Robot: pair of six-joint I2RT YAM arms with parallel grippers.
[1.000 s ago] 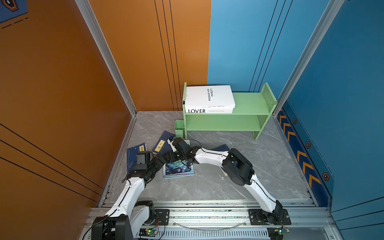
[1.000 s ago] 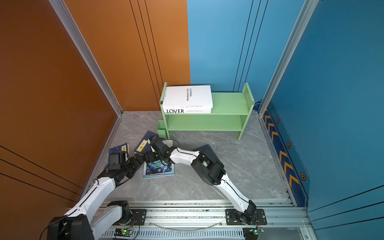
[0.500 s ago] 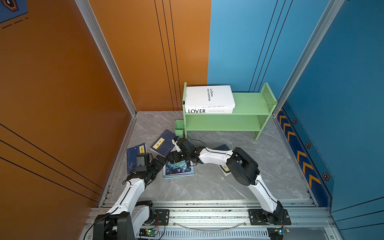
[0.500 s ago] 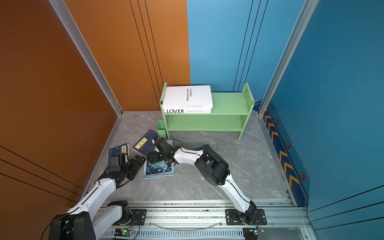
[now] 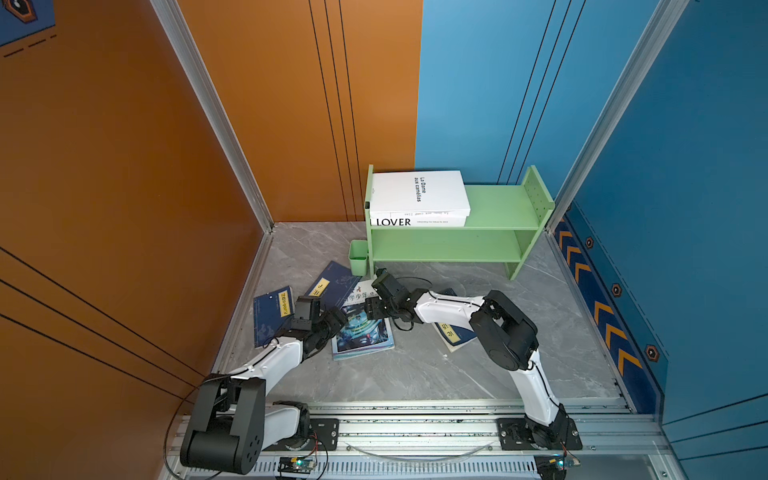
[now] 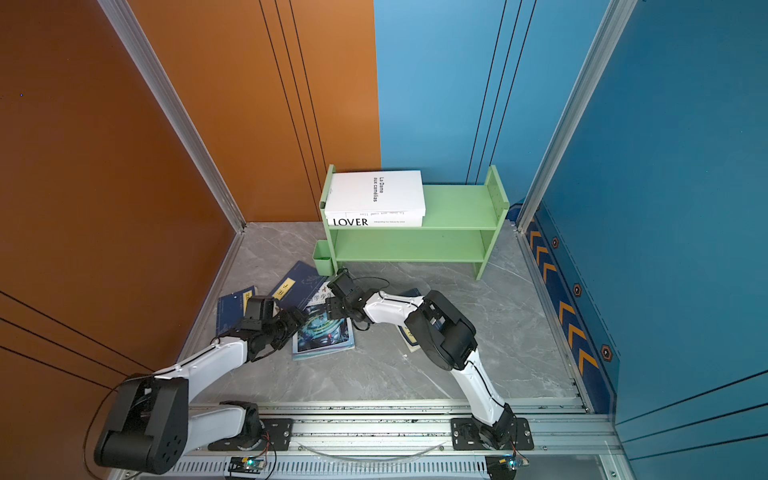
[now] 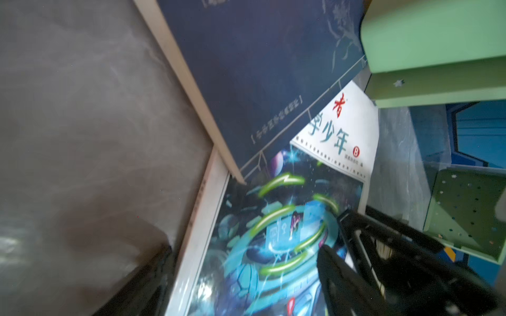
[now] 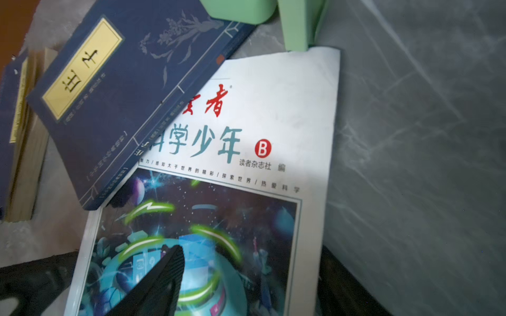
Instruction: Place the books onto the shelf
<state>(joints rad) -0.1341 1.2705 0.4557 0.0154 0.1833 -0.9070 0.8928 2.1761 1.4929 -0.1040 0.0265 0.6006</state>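
The teal picture magazine [image 5: 365, 334] lies flat on the floor, and a navy book [image 5: 332, 282] overlaps its far corner. My left gripper [image 5: 338, 322] is open at the magazine's left edge. In the left wrist view one finger [image 7: 339, 276] is over the cover [image 7: 273, 219] and the other rests beside the spine. My right gripper [image 5: 374, 309] is open at the right edge. In the right wrist view one finger [image 8: 161, 276] is on the cover [image 8: 246, 153] and the other is past the edge. Two white books [image 5: 417, 193] lie stacked on the green shelf [image 5: 498, 208].
Another navy book [image 5: 272, 307] lies by the orange wall, and a third [image 5: 451, 332] sits under my right forearm. A small green cup [image 5: 358, 255] hangs on the shelf's left side, close to the books. The shelf's lower tier [image 5: 449, 245] holds nothing.
Both grippers' jaws have narrowed a little around the magazine's edges. My right arm's elbow has swung to the right. The navy book beside the cup shows more fully.
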